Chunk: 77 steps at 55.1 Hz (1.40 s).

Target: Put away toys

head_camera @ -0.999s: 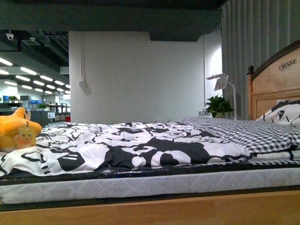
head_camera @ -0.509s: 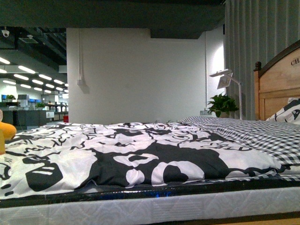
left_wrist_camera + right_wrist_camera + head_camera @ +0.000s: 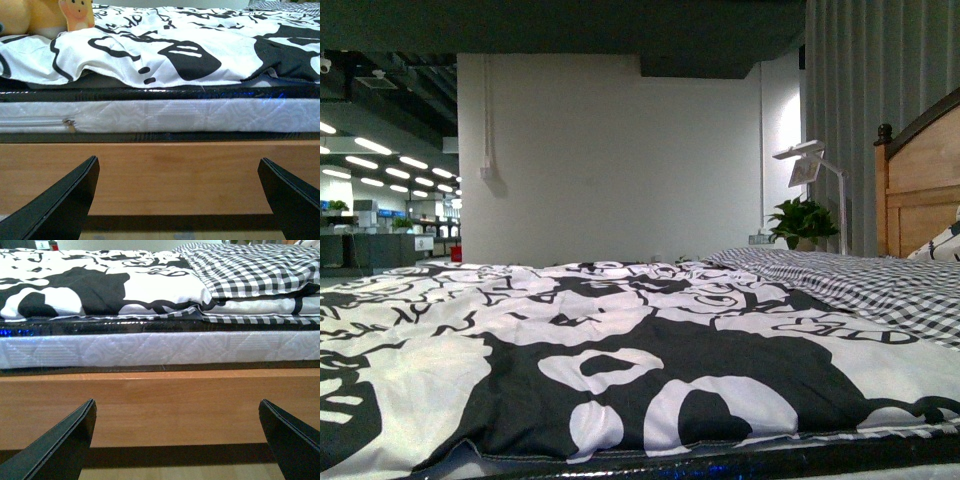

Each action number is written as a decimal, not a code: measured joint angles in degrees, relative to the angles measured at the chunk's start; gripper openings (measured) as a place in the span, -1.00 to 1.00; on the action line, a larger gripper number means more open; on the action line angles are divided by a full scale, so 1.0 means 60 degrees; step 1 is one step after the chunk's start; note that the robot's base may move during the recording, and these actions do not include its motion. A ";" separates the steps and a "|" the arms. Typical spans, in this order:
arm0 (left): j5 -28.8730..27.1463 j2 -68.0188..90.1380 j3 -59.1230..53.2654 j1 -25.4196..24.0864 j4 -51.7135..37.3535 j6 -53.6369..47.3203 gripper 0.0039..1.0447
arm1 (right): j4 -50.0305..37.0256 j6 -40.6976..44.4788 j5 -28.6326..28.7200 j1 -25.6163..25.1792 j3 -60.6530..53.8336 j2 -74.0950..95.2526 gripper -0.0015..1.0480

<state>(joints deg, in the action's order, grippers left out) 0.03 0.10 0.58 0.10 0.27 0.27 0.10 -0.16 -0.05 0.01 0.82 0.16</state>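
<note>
The orange-yellow plush toy [image 3: 20, 17] lies on the black-and-white quilt [image 3: 175, 50] near the bed's edge, its paper tag [image 3: 76, 14] against it. Only part of it shows, so its posture is hard to judge. The left claw [image 3: 177, 200] is held low and level, facing the wooden bed rail [image 3: 160, 170], spread wide and empty. The right claw [image 3: 177, 440] sits alike before the rail, spread and empty, below the checked blanket [image 3: 250, 267]. Far right stands the headboard [image 3: 920, 190].
</note>
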 joint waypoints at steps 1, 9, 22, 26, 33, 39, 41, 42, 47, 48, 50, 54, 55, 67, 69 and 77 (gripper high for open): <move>-0.0004 0.0000 0.0000 0.0000 0.0000 -0.0004 0.88 | 0.0000 0.0000 -0.0004 0.0000 0.0000 0.0000 0.87; -0.0007 0.0000 0.0000 0.0000 0.0000 -0.0004 0.88 | 0.0000 0.0000 0.0011 0.0000 0.0000 0.0000 0.87; -0.0007 0.0000 0.0000 0.0000 0.0000 -0.0004 0.88 | 0.0000 0.0000 0.0015 0.0000 0.0000 0.0000 0.87; -0.0007 0.0000 0.0000 0.0000 0.0000 0.0000 0.88 | 0.0000 0.0000 0.0015 0.0000 0.0000 0.0000 0.87; 0.0004 0.0000 0.0000 0.0000 0.0000 -0.0004 0.88 | 0.0000 0.0000 -0.0018 0.0004 0.0000 0.0000 0.87; -0.0004 0.0000 0.0000 0.0000 0.0000 -0.0004 0.88 | 0.0000 0.0000 -0.0015 0.0004 0.0000 0.0000 0.87; 0.0000 0.0000 0.0000 0.0000 0.0000 -0.0004 0.88 | 0.0000 0.0000 -0.0018 0.0004 0.0000 0.0000 0.87; 0.0000 0.0000 0.0000 0.0000 0.0000 -0.0004 0.88 | 0.0000 0.0000 -0.0015 0.0004 0.0000 0.0000 0.87; -0.0004 0.0000 0.0000 0.0000 0.0000 -0.0004 0.88 | 0.0000 0.0000 -0.0011 0.0004 0.0000 0.0000 0.87; -0.0004 0.0000 0.0000 0.0000 0.0000 0.0000 0.88 | 0.0000 0.0000 -0.0015 0.0004 0.0000 0.0000 0.87; 0.0000 0.0000 0.0000 0.0000 0.0000 -0.0004 0.88 | 0.0000 0.0000 -0.0011 0.0004 0.0000 0.0004 0.87; -0.0004 0.0000 0.0000 0.0000 0.0000 -0.0004 0.88 | 0.0000 0.0000 -0.0011 0.0004 0.0000 0.0000 0.87; 0.0000 0.0000 0.0000 0.0000 0.0000 -0.0004 0.88 | 0.0000 0.0000 -0.0011 0.0004 0.0000 0.0000 0.87; 0.0000 -0.0007 0.0000 0.0000 0.0000 0.0000 0.88 | 0.0004 0.0000 -0.0015 0.0004 0.0000 0.0007 0.87; -0.0004 -0.0015 0.0000 0.0000 0.0000 -0.0004 0.88 | 0.0000 0.0000 -0.0011 0.0004 0.0000 0.0000 0.87; -0.0007 -0.0018 0.0000 0.0000 0.0000 0.0000 0.88 | 0.0000 0.0000 -0.0022 0.0004 0.0000 -0.0011 0.87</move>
<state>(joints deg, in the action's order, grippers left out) -0.01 -0.01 0.58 0.10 0.27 0.27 0.10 -0.16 -0.19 0.03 0.82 0.10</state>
